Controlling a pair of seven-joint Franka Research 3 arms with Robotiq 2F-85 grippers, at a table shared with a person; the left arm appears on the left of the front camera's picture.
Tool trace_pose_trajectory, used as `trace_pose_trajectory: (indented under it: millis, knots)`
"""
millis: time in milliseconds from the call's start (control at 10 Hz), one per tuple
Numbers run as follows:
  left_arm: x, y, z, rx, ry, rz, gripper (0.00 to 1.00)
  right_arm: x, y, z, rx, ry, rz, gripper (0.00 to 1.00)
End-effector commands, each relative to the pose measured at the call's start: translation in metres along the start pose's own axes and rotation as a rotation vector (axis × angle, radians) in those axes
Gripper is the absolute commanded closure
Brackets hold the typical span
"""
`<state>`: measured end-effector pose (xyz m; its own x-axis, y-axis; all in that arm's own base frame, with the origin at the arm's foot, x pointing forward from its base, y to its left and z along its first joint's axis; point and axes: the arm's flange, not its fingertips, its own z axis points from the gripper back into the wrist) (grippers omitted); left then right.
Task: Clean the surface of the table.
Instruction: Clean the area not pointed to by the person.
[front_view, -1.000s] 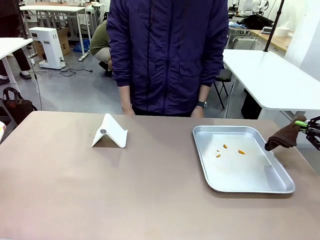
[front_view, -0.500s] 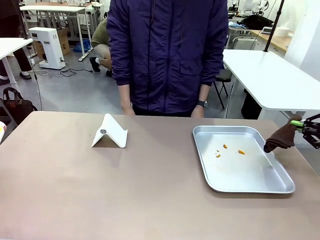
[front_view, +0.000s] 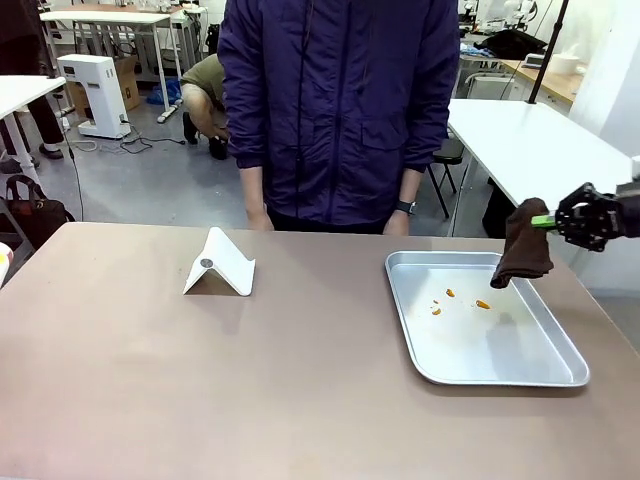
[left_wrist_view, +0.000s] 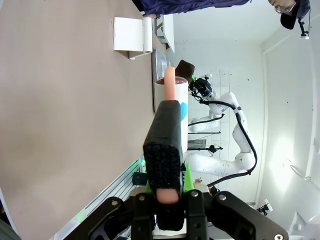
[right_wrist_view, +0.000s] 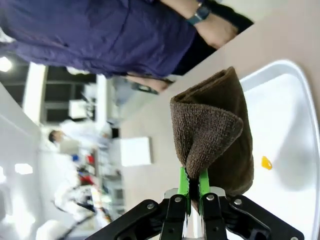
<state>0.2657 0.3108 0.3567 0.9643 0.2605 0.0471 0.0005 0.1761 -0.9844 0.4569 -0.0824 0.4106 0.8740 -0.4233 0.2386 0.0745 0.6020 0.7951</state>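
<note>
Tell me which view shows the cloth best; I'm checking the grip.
Right wrist view: the cloth is close up, pinched in the right gripper. Front view shows it hanging over the tray; left wrist view, far off.

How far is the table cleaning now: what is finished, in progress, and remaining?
Looks done: the table top shows no crumbs; orange crumbs lie in the silver tray. In hand: the right gripper holds a brown cloth in the air near the tray's far right corner; the left gripper is shut on a black tool. Left: the cloth touches nothing, so wiping remains; a white stand sits on the table.
</note>
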Motion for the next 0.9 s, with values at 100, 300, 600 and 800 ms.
trace_pose_trajectory:
  millis: [100,300,600,800]
  knots:
    - [-0.002,-0.005,-0.004,-0.002,-0.014,0.000,0.79,0.018,0.001,-0.021,-0.198,0.106,0.252,0.92]
    - [-0.002,-0.005,-0.004,-0.002,-0.014,0.000,0.79,0.018,-0.003,-0.038,-0.304,0.166,0.344,0.92]
    - [-0.002,-0.005,-0.004,-0.002,-0.014,0.000,0.79,0.010,-0.018,-0.078,-0.372,0.241,0.353,0.92]
    - [-0.002,-0.005,-0.004,-0.002,-0.014,0.000,0.79,0.000,-0.027,-0.122,-0.347,0.300,0.313,0.92]
